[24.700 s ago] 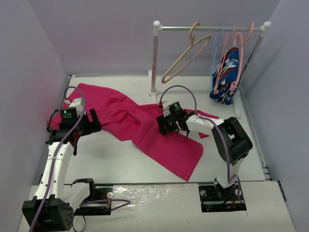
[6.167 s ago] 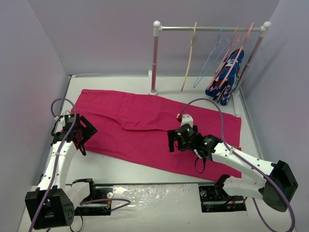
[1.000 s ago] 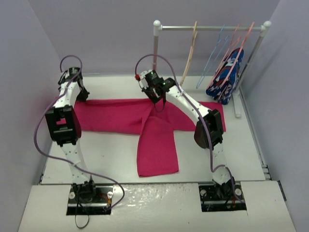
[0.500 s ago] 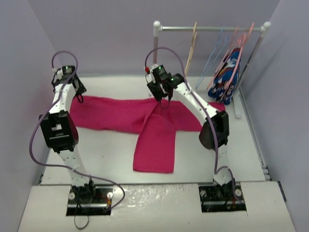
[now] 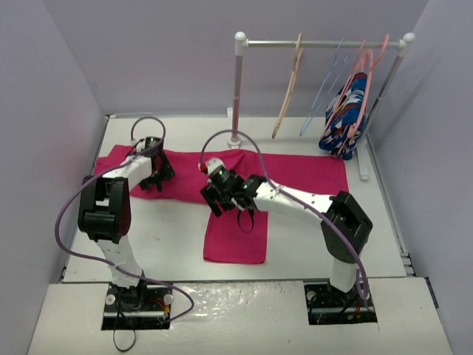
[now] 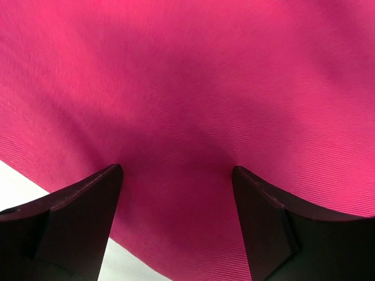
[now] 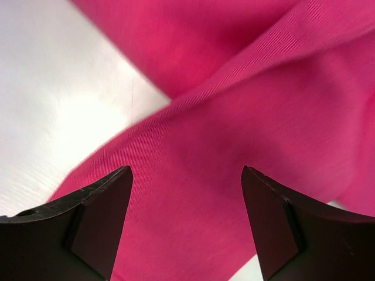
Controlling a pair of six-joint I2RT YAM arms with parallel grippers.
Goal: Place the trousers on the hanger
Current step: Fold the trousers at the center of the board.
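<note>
Both arms pulled back toward 6 o'clock. L gripper (image 5: 157, 176), R gripper (image 5: 219, 196): jaws apart, empty, over trousers (image 5: 295, 174), long axis 9–3. Hanger (image 5: 287, 92) on rail (image 5: 325, 44), 1 o'clock of R gripper, the nearer arm

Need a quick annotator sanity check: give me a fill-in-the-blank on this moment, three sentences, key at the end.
1. The hanger hangs on the rail, to the ___ of the patterned garment.
2. The left gripper and right gripper both have jaws ___ over the trousers.
3. One trouser leg points toward the ___ edge of the table, where the arms are bolted.
Missing words: left; open; near
</note>
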